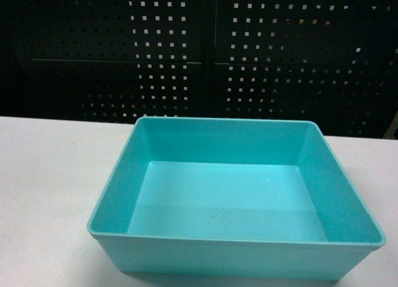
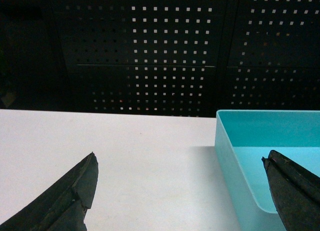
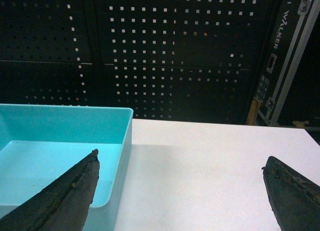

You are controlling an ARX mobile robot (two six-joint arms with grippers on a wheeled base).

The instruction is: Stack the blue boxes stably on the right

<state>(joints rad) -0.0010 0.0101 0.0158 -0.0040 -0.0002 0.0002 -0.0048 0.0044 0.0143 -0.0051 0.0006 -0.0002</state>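
**Bright table, pitch-black background in all three views**

Light comes from overhead, so the white table (image 1: 43, 194) looks evenly lit, almost washed out at lower left of the head view. The turquoise tub (image 1: 236, 194) glows a bit on its floor and throws a soft shadow on the table in both wrist views. The pegboard wall (image 1: 199, 51) up top is very dark, only its holes showing. Everything's slightly soft and grainy. The gripper fingers (image 2: 75, 191) are near-black silhouettes at the bottom corners.

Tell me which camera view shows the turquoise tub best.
The head view: the whole turquoise tub shows there, rim, walls and empty floor. The left wrist view catches only its left part, the right wrist view its right part, each partly behind a gripper finger.
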